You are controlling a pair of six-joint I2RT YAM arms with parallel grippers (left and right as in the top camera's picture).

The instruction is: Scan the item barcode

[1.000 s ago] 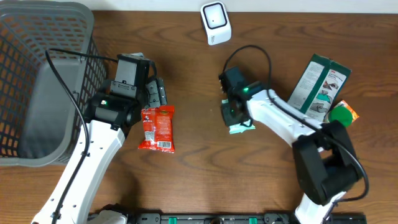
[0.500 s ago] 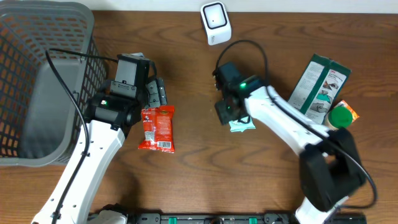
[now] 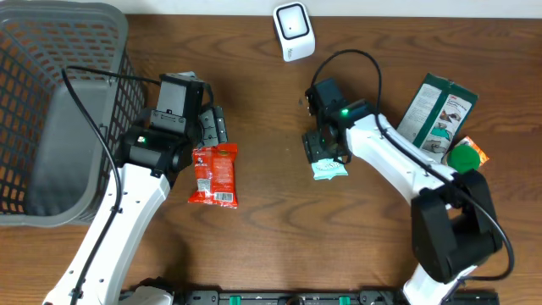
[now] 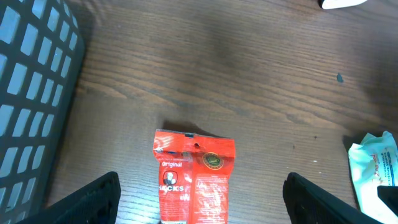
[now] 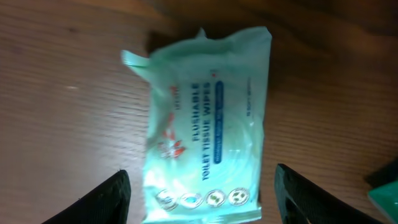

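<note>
**Both end effectors open, wipes flat on worktop**

Far left we see a grey mesh basket (image 3: 51, 110) on the brown worktop (image 3: 271, 246). Just right of it the left end effector (image 3: 213, 127) is spread wide and holds nothing. In its wrist view both fingers stand well apart, with a red snack (image 4: 196, 180) lying flat on the wood between and below them. From overhead the snack (image 3: 213, 175) lies just in front of that end effector, long side running front to back.

At centre back we note a white scanner (image 3: 294, 31), untouched.

Right of centre the right end effector (image 3: 324, 152) hangs over the wipes (image 3: 329, 169) with its fingers spread. In the right wrist view one finger shows on either side of the pale green pack (image 5: 208, 118), neither gripping it. The wipes lie flat on the worktop, printed side up, well apart from the scanner and in front of it, between the snack and a green box (image 3: 436, 119).

The box lies flat at the right. A small green item (image 3: 465, 156) sits just beside its near end; we cannot tell what it is.
</note>
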